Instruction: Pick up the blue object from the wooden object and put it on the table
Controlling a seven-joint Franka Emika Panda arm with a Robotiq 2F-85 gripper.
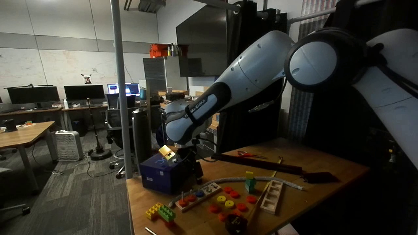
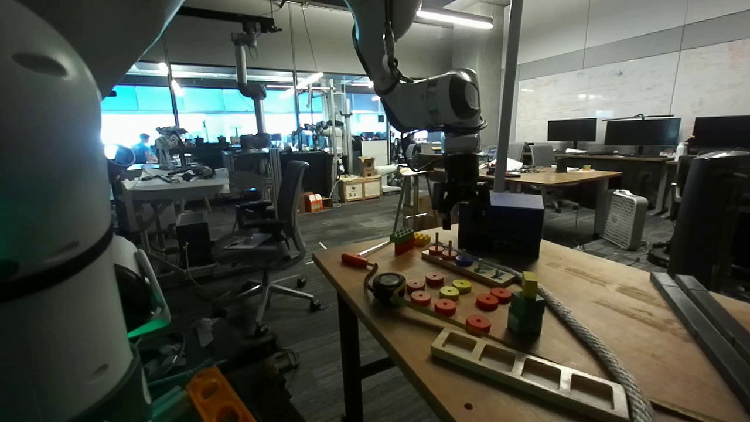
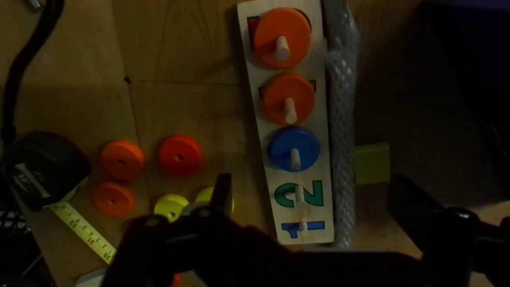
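The blue ring (image 3: 293,139) sits on the board (image 3: 287,214), fingers (image 3: 221,193) parted and empty, so its whole move to the counter (image 3: 195,111) remains.

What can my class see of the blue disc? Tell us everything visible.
The blue disc is thick, round and smooth, possibly painted wood. It lies flat on the pale wooden board, threaded on the middle peg of five. An orange disc sits beside it; whether they touch is unclear. The open end effector isn't gripping it.
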